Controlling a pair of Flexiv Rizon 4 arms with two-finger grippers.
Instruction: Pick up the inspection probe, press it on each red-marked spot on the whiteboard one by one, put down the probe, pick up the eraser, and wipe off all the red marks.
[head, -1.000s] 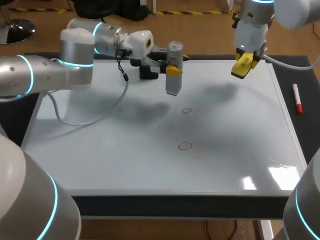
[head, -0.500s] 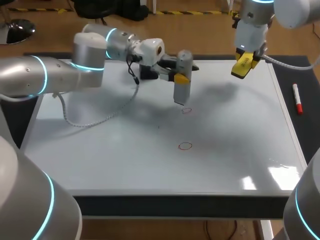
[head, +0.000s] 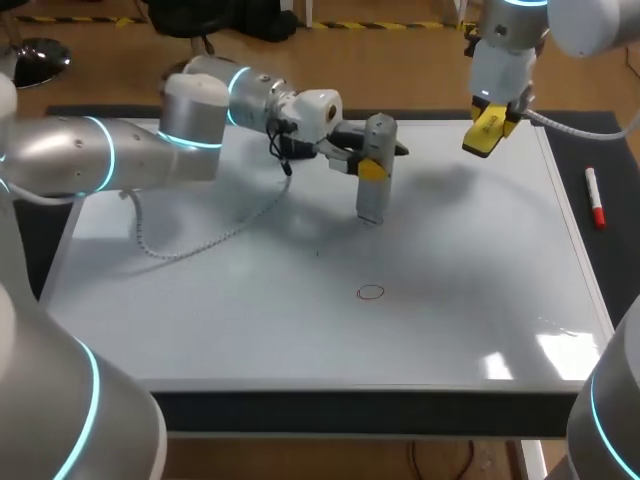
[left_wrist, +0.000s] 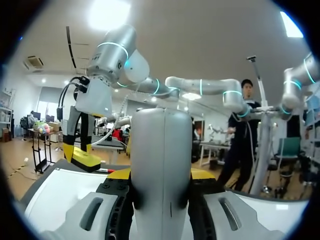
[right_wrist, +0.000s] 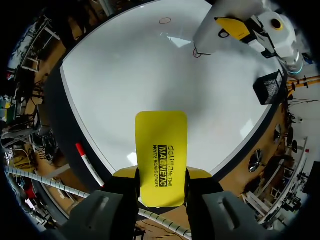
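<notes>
Head view: the left arm (head: 120, 150) comes in across the whiteboard (head: 200, 320), its jaws closed around the grey probe (head: 372, 175). The probe stands upright near mid-board with its lower end on or just above the surface; contact cannot be told. One red ring (head: 371, 292) lies bare, nearer the front edge and apart from the probe. The right arm (head: 510, 40) hangs over the far right corner, jaws clamped on the yellow eraser (head: 487, 130). A red pen (head: 595, 198) lies on the dark desk (head: 612, 140), just off the board's right edge.

Left wrist view: the probe fills the gap between the yellow tips, which grip it from both sides. The eraser shows ahead and off to one side.

Right wrist view: the eraser sits flat between the fingers. Beyond it, a second red ring (right_wrist: 196, 53) lies right at the probe's tip, with the bare ring further off.

Judgement: the pressing step is in hand, on the far ring. The next move calls for a lift, a shift toward the front edge, and a straight press on the bare ring.

Room: both rings are well inside the edges, with open board between them. The right arm is well apart from that path. The slack white cable (head: 200, 235) lies on the board beside it.
</notes>
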